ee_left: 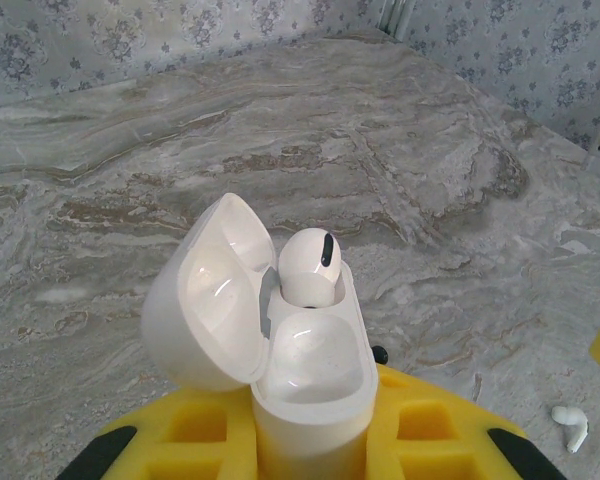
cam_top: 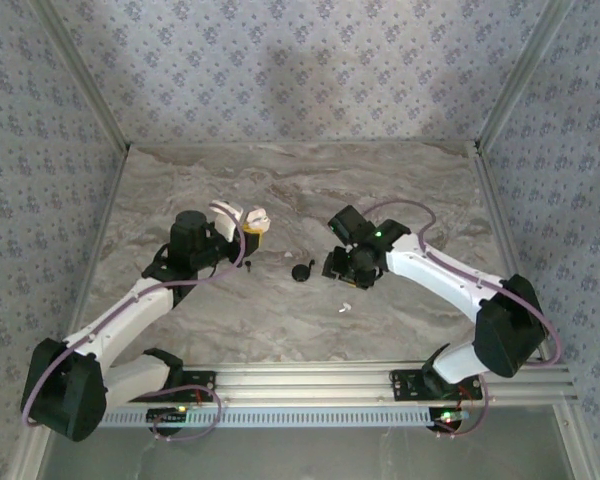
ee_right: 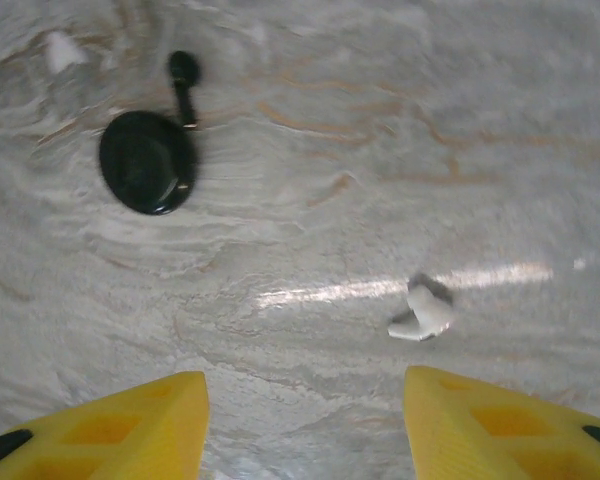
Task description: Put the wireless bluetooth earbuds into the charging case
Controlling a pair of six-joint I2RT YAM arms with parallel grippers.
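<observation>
The white charging case [ee_left: 310, 400] stands upright with its lid swung open to the left, and my left gripper [ee_left: 310, 445] is shut on its lower body. One white earbud [ee_left: 310, 265] sits in the far slot; the near slot is empty. In the top view the case [cam_top: 257, 215] is at the left gripper [cam_top: 251, 232], left of the table's middle. A second earbud [ee_right: 423, 312] lies loose on the marble, just beyond the right finger of my right gripper [ee_right: 305, 420]. That gripper is open with nothing between its yellow fingers. From above, this earbud [cam_top: 345, 307] lies near the right gripper [cam_top: 340, 270].
A black round object with a short stem [ee_right: 148, 160] lies on the marble [ee_right: 310, 200] to the far left of the right gripper, and between the two grippers in the top view [cam_top: 302, 271]. Aluminium rails [cam_top: 380, 380] run along the near edge.
</observation>
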